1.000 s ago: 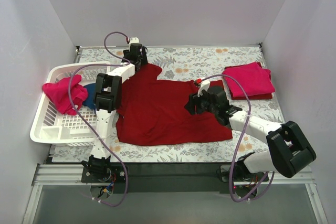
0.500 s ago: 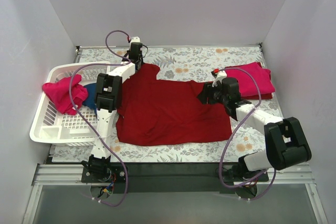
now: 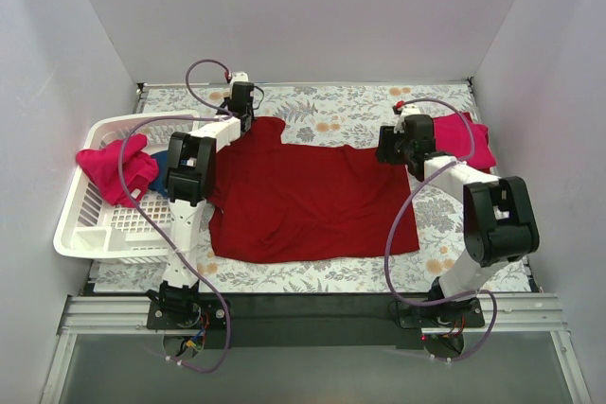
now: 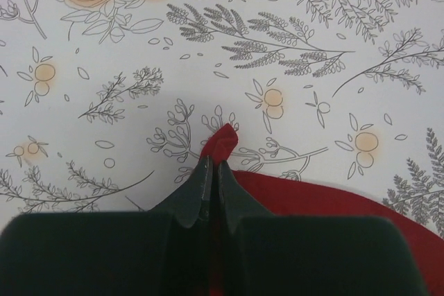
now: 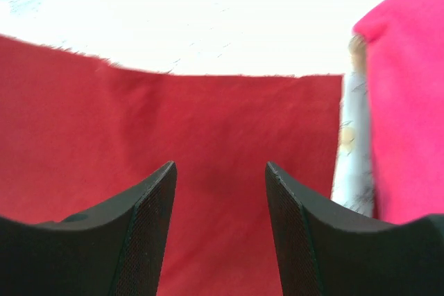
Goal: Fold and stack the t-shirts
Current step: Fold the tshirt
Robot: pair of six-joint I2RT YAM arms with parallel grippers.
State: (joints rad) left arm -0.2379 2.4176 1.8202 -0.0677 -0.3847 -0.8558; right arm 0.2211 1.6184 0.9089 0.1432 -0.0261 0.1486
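A large dark red t-shirt (image 3: 303, 201) lies spread flat on the flowered tablecloth. My left gripper (image 3: 239, 106) is at its far left corner, shut on a pinched tip of the dark red cloth (image 4: 220, 142) that pokes out past the closed fingertips (image 4: 201, 171). At the shirt's far right corner my right gripper (image 3: 390, 144) stands open just over the dark red cloth (image 5: 208, 116), nothing between its fingers (image 5: 156, 192). A folded pinkish-red t-shirt (image 3: 454, 139) lies right beside it (image 5: 409, 102).
A white slatted basket (image 3: 104, 229) stands at the left edge, holding a crumpled pinkish-red t-shirt (image 3: 114, 167) and a navy blue one (image 3: 166, 172). Grey walls close in the table on three sides.
The left gripper has shut on the dark red shirt's far left corner. The right arm has swung from the shirt's middle right out to its far right corner, still open.
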